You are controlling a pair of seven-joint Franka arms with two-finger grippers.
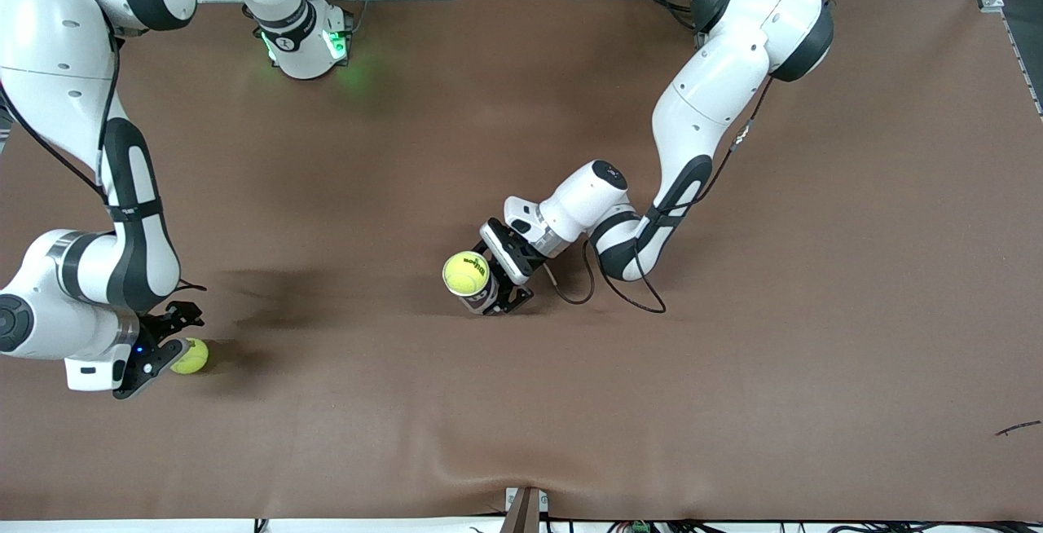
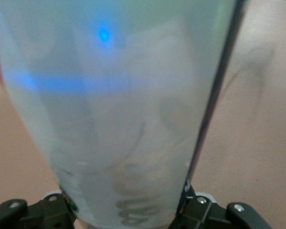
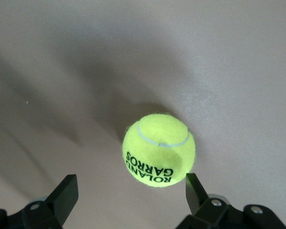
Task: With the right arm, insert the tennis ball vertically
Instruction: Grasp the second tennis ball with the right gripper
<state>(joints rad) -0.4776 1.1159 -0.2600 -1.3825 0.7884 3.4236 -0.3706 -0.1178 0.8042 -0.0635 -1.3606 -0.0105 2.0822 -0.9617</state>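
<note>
The right gripper (image 1: 159, 345), at the lower left of the front view, hangs low over the brown table (image 1: 733, 403) with its jaws spread wide and nothing between them. The loose tennis ball (image 1: 191, 356) lies on the table just beside that gripper, toward the middle of the table from it. In the right wrist view the ball (image 3: 158, 150) sits ahead of the two black fingertips (image 3: 66, 191), roughly on the line between them though closer to one finger, and short of the gap; it is not yet enclosed. The coming move appears to turn on this: the right gripper must shift sideways toward the ball and lower until the ball stands between the fingers, then close. The left gripper (image 1: 501, 284), near the middle of the front view, is clamped on a clear can (image 1: 479, 295) standing upright on the table, its long axis vertical and mouth upward. A second tennis ball (image 1: 466, 273) shows at the can's mouth; how deep it sits cannot be told. In the left wrist view the can's wall (image 2: 128, 119) fills the frame. The can stands well apart from the loose ball, toward the left arm's end. The right arm is plainly the nearer to the loose ball.
</note>
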